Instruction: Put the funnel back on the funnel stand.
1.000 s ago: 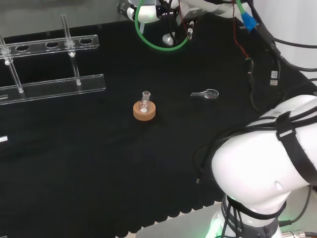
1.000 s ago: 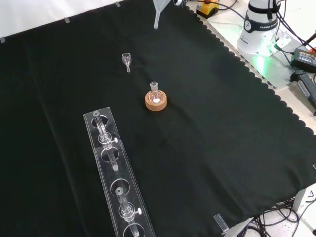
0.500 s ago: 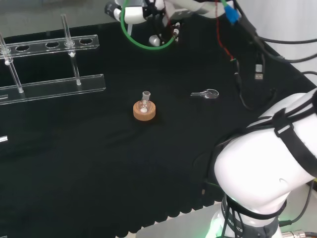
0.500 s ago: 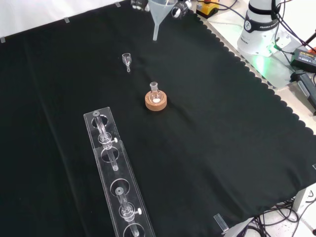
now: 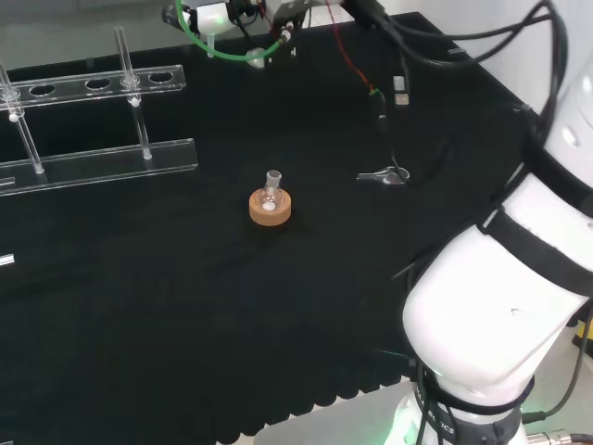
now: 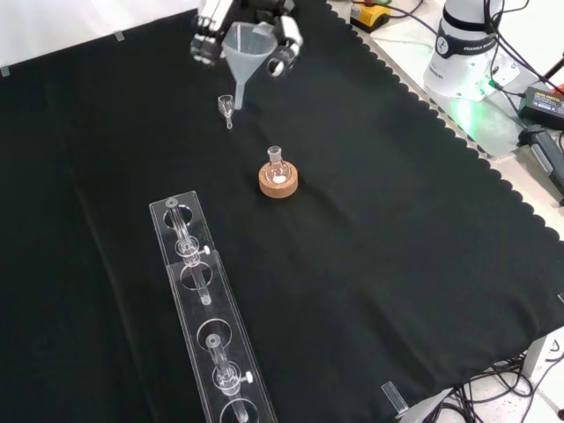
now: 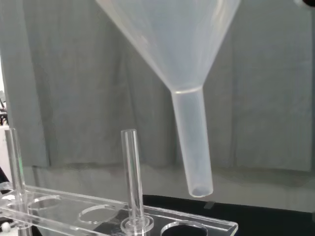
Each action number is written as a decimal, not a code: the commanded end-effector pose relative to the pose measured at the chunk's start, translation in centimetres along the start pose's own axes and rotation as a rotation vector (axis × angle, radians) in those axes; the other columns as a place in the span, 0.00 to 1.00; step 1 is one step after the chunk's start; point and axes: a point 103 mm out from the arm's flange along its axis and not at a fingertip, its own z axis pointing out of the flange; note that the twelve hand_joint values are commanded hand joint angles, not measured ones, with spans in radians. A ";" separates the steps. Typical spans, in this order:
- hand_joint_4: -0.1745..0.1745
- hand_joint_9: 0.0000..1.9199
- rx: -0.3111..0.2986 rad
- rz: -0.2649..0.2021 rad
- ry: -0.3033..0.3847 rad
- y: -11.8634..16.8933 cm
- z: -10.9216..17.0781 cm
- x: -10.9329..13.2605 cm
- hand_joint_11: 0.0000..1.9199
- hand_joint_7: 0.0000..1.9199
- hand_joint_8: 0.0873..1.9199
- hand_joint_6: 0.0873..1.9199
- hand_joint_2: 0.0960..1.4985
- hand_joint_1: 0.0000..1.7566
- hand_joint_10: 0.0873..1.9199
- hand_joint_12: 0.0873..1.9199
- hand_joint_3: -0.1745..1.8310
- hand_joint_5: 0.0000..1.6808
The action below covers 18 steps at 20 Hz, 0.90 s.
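text: none legible | labels: none | numbers: none | signs: none

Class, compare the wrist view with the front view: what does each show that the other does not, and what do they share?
Wrist view alone: the open tip of the funnel stem, seen close, hanging well away from the funnel stand, not yet in a hole, with a grey curtain behind.

Front view alone: the hand curled round the funnel's cone, the small flask on its cork ring, a small glass scoop, and the arm's base.

Both: the funnel and the clear stand.
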 end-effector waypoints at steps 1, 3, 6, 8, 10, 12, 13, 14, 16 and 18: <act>0.00 1.00 0.027 -0.025 0.031 6.6 6.0 -2.3 1.00 0.88 0.24 0.00 0.33 0.71 0.24 0.30 0.43 0.95; 0.00 1.00 0.028 -0.015 0.028 8.3 7.3 -2.9 1.00 0.88 0.24 0.00 0.33 0.71 0.24 0.30 0.43 0.95; 0.00 1.00 0.053 -0.028 0.035 10.5 9.7 -3.3 1.00 0.88 0.24 0.00 0.33 0.71 0.24 0.30 0.43 0.95; 0.00 1.00 0.072 -0.066 0.040 12.0 11.6 -2.9 1.00 0.88 0.24 0.00 0.33 0.71 0.24 0.30 0.43 0.95; 0.00 1.00 0.081 -0.078 0.038 13.0 12.9 -2.8 1.00 0.88 0.24 0.00 0.33 0.71 0.24 0.30 0.43 0.95; 0.00 1.00 0.094 -0.085 0.047 14.0 14.1 -3.0 1.00 0.88 0.24 0.00 0.33 0.71 0.24 0.30 0.43 0.95; 0.00 1.00 0.101 -0.086 0.049 14.4 14.7 -3.0 1.00 0.88 0.24 0.00 0.33 0.71 0.24 0.30 0.43 0.95; 0.00 1.00 0.105 -0.085 0.052 14.6 15.1 -3.1 1.00 0.88 0.24 0.00 0.33 0.71 0.24 0.30 0.43 0.95; 0.00 1.00 0.123 -0.071 0.050 15.1 16.5 -3.6 1.00 0.88 0.24 0.00 0.33 0.71 0.24 0.30 0.43 0.95; 0.00 1.00 0.139 -0.068 0.055 15.3 17.5 -4.2 1.00 0.88 0.24 0.00 0.33 0.71 0.24 0.30 0.43 0.95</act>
